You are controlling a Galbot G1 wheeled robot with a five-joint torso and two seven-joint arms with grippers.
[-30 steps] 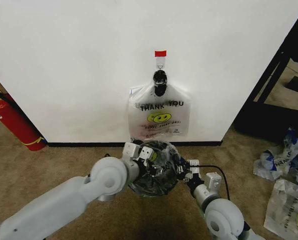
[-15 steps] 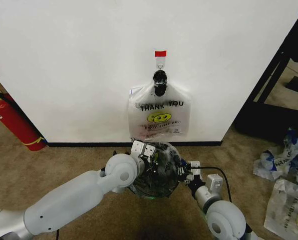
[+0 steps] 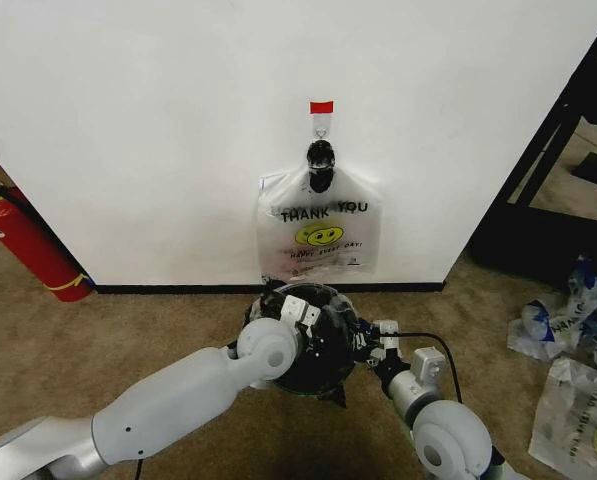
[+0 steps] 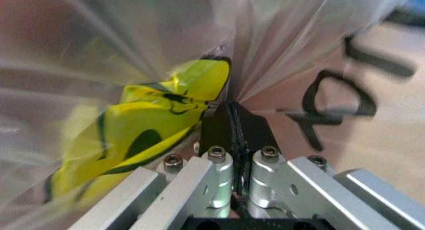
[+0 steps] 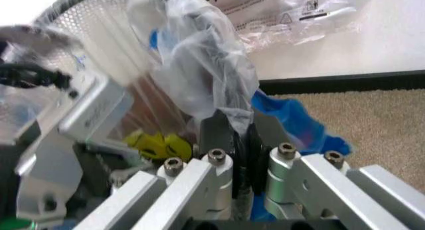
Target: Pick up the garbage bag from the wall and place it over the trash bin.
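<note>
The trash bin (image 3: pixel 316 362) stands on the carpet just before the wall (image 3: pixel 158 120); its wire mesh (image 5: pixel 93 26) shows in the right wrist view. The garbage bag (image 3: pixel 340 322), thin clear plastic with blue patches and a yellow smiley (image 4: pixel 146 120), is bunched over the bin's mouth. My left gripper (image 3: pixel 300 308) is down inside the bin's mouth, shut on a fold of the bag (image 4: pixel 230 110). At the bin's right rim my right gripper (image 3: pixel 373 340) is shut on the bag's other side (image 5: pixel 236 128).
A white "THANK YOU" bag (image 3: pixel 321 235) hangs from a hook (image 3: pixel 321 128) under red tape (image 3: pixel 321 106). A red fire extinguisher (image 3: pixel 33 245) leans at the left. More plastic bags (image 3: pixel 568 320) lie on the carpet at right, beside a black frame (image 3: pixel 543 170).
My left arm has moved down, lowering its gripper into the bin's mouth. The plastic has shifted across the bin's mouth. The right gripper has hardly moved.
</note>
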